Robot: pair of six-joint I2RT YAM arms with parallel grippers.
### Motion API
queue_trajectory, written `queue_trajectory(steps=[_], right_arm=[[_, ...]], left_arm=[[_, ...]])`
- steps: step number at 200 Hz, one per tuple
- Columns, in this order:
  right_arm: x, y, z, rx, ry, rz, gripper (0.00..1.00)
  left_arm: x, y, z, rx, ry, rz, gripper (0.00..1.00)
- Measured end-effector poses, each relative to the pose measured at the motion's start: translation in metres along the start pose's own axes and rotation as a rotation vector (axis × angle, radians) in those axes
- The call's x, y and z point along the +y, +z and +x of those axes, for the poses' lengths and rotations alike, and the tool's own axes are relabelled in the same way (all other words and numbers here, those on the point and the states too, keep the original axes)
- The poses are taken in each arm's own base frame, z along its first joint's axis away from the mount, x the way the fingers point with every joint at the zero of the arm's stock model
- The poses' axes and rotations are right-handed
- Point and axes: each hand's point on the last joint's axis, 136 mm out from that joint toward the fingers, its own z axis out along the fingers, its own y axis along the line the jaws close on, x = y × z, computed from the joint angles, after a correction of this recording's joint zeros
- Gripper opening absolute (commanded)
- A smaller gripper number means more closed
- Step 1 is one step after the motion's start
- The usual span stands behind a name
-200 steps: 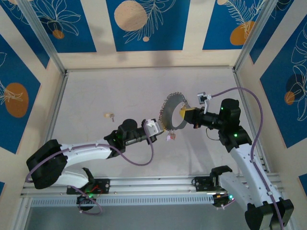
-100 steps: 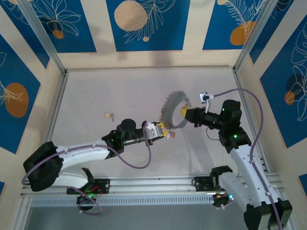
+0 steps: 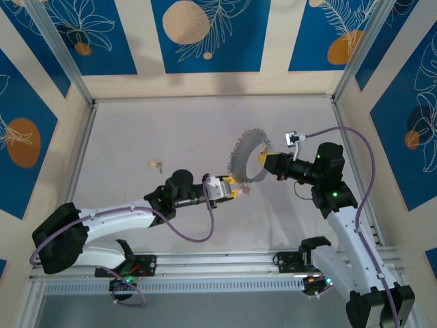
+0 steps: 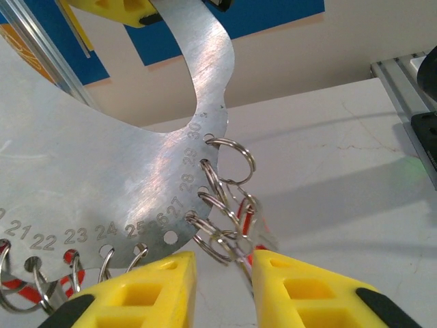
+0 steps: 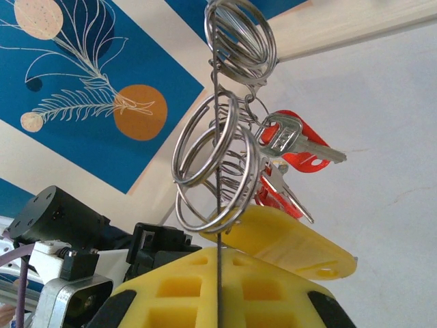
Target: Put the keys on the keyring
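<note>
The right gripper [image 5: 218, 256] clamps the thin, stiff, slick keyring [image 4: 102, 171] edge-on between its fingers; at the left gripper's [image 4: 222, 263] narrowly parted tips, whether gripping I cannot tell, hang split rings [image 4: 217, 195] with light, swingy keys [image 5: 281, 137], probably best pinched by their flat heads.

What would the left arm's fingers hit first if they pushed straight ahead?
Likely the small rings and keys hanging from the keyring, just ahead of the left gripper; depth is uncertain.

Left claw [image 4: 223, 265] brackets split rings [image 4: 220, 238] on keyring [image 4: 102, 164].
</note>
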Motion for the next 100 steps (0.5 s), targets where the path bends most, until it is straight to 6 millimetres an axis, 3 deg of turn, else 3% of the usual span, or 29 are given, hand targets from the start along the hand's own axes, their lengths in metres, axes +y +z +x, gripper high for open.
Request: queue_trajectory(steps=[100], right_arm=[[-0.0028,0.0020,-0.0004,0.003,0.019,0.002,0.00]], left_arm=[[0.0013,0.0012,0.0011,0.003,-0.004,-0.007,0.29]])
